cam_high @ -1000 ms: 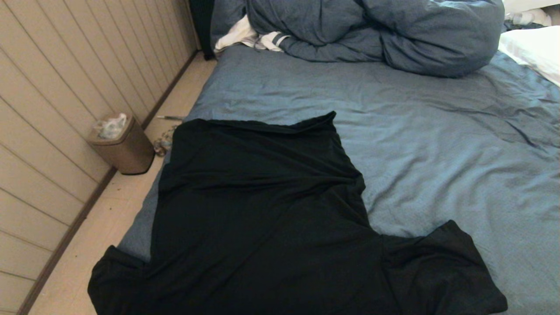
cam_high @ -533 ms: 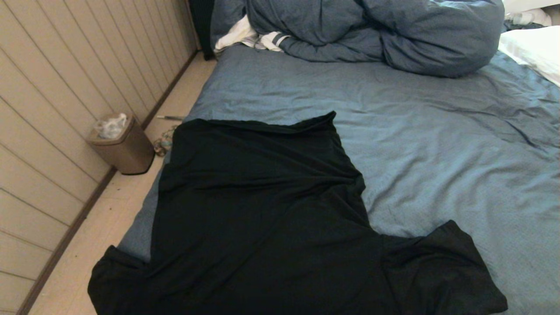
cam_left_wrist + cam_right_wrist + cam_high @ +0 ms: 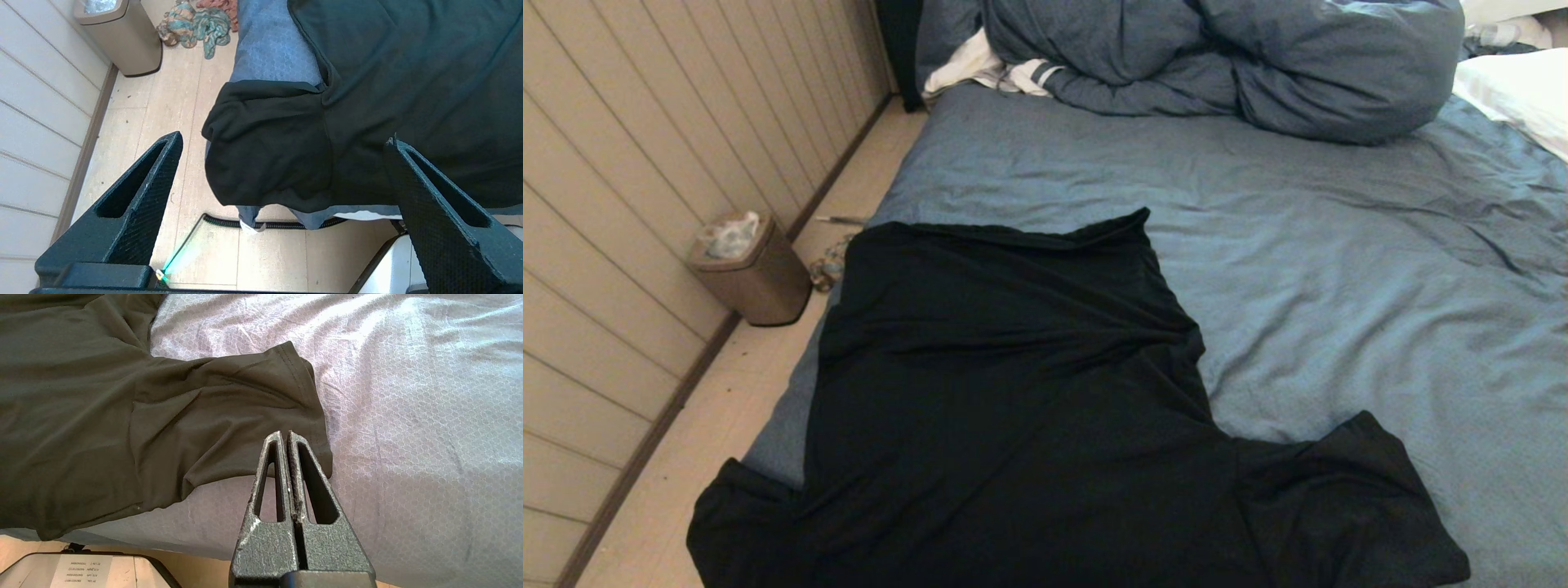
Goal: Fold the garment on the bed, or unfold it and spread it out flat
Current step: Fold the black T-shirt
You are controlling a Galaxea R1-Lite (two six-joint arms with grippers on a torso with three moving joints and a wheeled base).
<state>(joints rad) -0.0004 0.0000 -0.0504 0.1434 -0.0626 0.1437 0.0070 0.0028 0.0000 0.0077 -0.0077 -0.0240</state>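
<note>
The black T-shirt [image 3: 1013, 392] lies spread, plain side up, on the near left part of the bed [image 3: 1339, 269], hem toward the far side. Its left sleeve [image 3: 265, 155] hangs over the bed's left edge. Its right sleeve [image 3: 229, 416] lies flat on the sheet. No gripper shows in the head view. In the left wrist view my left gripper [image 3: 284, 138] hovers open above the hanging sleeve and the floor, holding nothing. My right gripper [image 3: 284, 433] is shut with nothing between its fingers, its tips above the right sleeve's hem.
A bunched blue-grey duvet [image 3: 1225, 57] and a white striped cloth [image 3: 988, 69] lie at the far end, a white pillow [image 3: 1519, 90] at far right. On the floor to the left stand a tan bin [image 3: 752, 273], a colourful cloth heap [image 3: 196, 24] and a coiled cable [image 3: 229, 222].
</note>
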